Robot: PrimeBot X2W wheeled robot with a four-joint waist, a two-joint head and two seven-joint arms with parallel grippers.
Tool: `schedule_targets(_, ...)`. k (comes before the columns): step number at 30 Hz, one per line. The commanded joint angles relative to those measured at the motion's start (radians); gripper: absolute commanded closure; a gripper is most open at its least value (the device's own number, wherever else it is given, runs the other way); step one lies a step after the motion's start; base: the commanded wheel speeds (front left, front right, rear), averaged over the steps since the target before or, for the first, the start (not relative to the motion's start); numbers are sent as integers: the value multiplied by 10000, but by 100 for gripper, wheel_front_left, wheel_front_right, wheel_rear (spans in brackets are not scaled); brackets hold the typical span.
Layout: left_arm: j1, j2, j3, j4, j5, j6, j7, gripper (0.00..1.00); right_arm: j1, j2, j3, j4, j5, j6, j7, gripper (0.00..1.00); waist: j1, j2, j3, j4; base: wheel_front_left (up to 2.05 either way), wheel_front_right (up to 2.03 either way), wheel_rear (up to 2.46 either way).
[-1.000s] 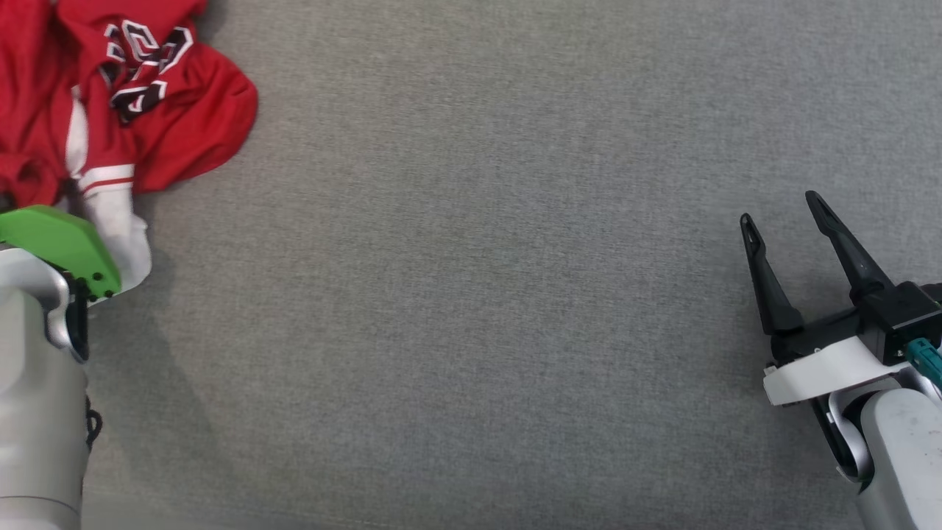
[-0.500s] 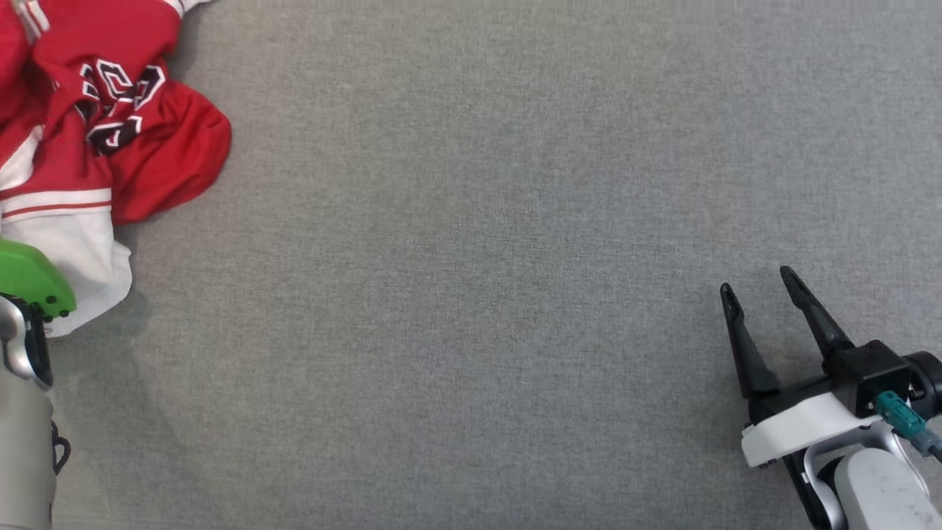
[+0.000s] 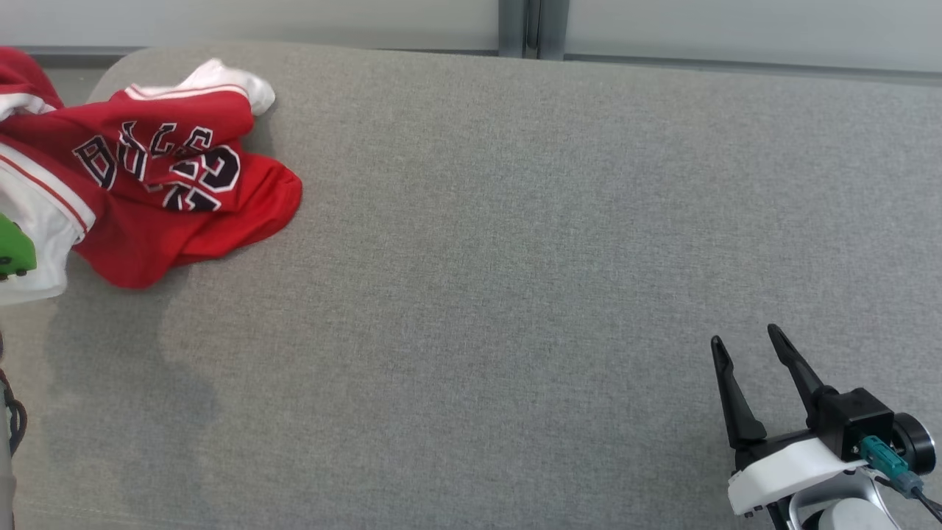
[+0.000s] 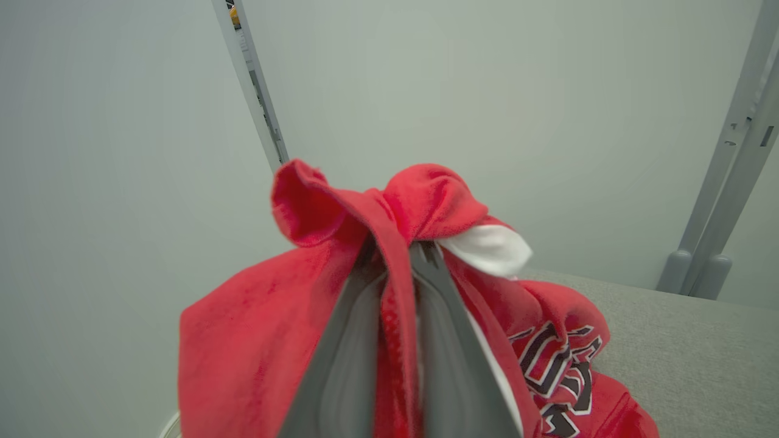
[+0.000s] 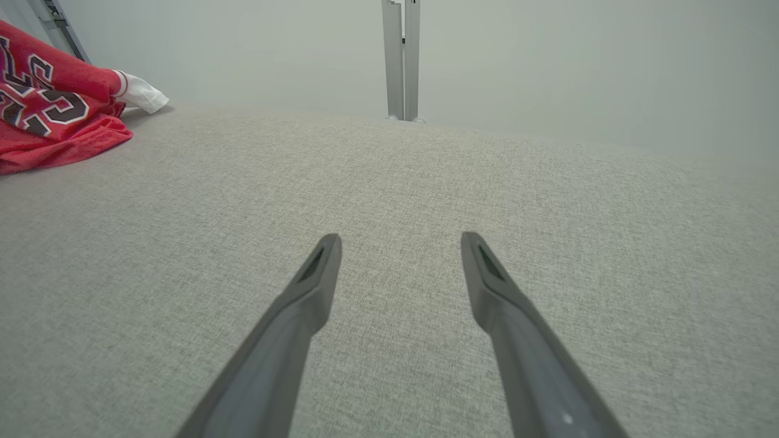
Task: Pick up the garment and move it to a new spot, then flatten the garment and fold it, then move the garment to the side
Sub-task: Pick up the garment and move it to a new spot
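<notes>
The garment [image 3: 162,199] is a red and white jersey with dark lettering, bunched at the far left of the grey table [image 3: 515,294]. My left gripper [image 4: 398,255] is shut on a fold of the garment [image 4: 292,328], and red cloth drapes over both fingers and lifts off the table. In the head view, part of that arm's green wrist cover [image 3: 15,254] peeks in at the left edge. My right gripper [image 3: 745,344] stands open low at the right, above bare table, its fingers [image 5: 316,274] far from the garment [image 5: 55,121].
The padded table's far edge runs along a pale wall with a grey upright post [image 3: 531,28]. The table's rounded far-left corner [image 3: 110,66] lies just behind the jersey. Bare grey surface stretches between the jersey and my right gripper.
The head camera has tilted up, so the far edge and wall now show. My left gripper has shut on the jersey and raised it; the lettering now spreads wider.
</notes>
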Motion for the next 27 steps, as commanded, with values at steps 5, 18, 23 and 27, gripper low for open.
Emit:
schedule_targets(5, 574, 5, -128, -3547, -508, -183, 1545, 100, 380, 248, -176, 59, 58, -3, -33, 0, 0, 0, -748, -495, 0, 0, 0)
schedule_targets(18, 32, -1287, -1679, -8840, -2249, -296, 4470, 100, 538, 606, -319, 111, 98, -3, -31, 0, 0, 0, -1045, -1918, 0, 0, 0)
schedule_targets(23, -600, -2110, -2752, -9310, -2708, -313, 5039, 100, 373, 692, -328, 115, 120, -3, -31, 0, 0, 0, -1011, -2655, 0, 0, 0)
schedule_targets(27, -897, -2745, -3629, -9077, -2840, -336, 5195, 100, 340, 774, -312, 163, 157, -3, -31, 0, 0, 0, -986, -3274, 0, 0, 0)
